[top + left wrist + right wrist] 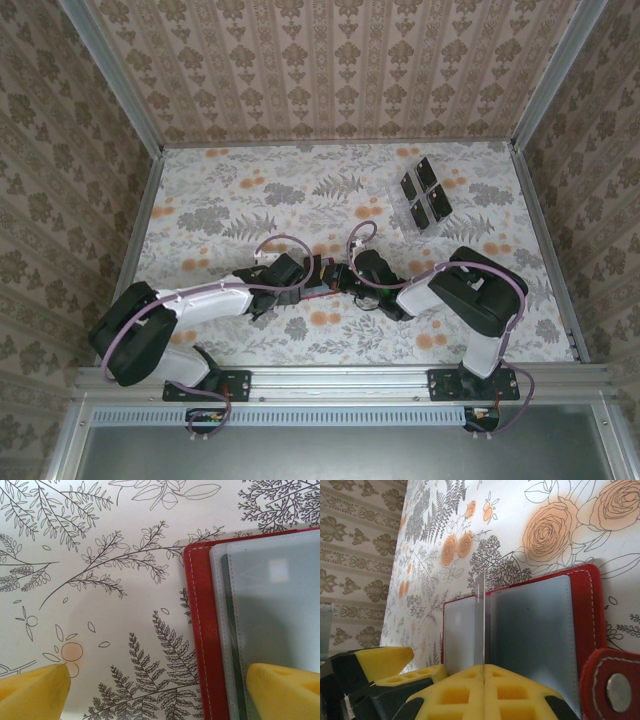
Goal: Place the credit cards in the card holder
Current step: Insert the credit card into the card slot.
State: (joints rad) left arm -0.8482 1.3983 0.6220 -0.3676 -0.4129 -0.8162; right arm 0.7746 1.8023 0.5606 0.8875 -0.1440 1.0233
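Note:
The card holder (322, 289) lies open on the table's middle, a red wallet (200, 630) with greyish pockets (535, 635). My left gripper (300, 275) is open (157, 675), straddling the wallet's edge, with one fingertip (285, 690) over a pocket and the other over bare table. My right gripper (350, 272) is shut (484, 669) on a thin grey sheet (481, 620) that stands on edge over the pockets. I cannot tell whether the sheet is a card or a pocket leaf. Several dark credit cards (425, 195) lie at the back right.
The cards rest in a clear plastic tray (403, 216). The wallet's red snap tab (612, 685) sticks out beside my right fingers. Patterned walls close in the flowered tablecloth (230, 200) on three sides.

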